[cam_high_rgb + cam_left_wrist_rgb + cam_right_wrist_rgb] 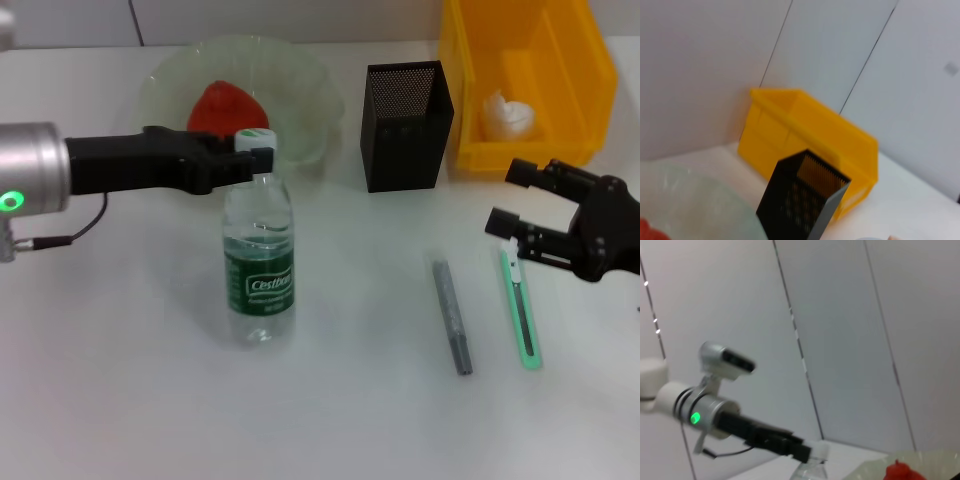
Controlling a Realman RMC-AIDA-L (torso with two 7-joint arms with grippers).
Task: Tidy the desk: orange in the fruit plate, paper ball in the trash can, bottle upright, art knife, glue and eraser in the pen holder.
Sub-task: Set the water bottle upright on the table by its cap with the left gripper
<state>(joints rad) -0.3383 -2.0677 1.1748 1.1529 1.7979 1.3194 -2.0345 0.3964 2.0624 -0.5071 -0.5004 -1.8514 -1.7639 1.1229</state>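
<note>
The clear water bottle point(258, 270) with a green label stands upright left of centre. My left gripper point(252, 152) reaches in from the left and is shut on its white cap; the right wrist view shows the same grip on the bottle point(809, 471). The reddish orange point(225, 108) lies in the glass fruit plate point(300, 75). A white paper ball point(508, 115) sits in the yellow trash can point(585, 90). The green art knife point(522, 315) and grey glue stick point(452, 315) lie flat at the right. My right gripper point(512, 198) hovers open over the knife's far end. The eraser is out of view.
The black mesh pen holder point(405, 125) stands between the plate and the yellow bin, also seen as the pen holder point(802, 200) in front of the trash can point(810, 135). White table surface stretches along the front edge.
</note>
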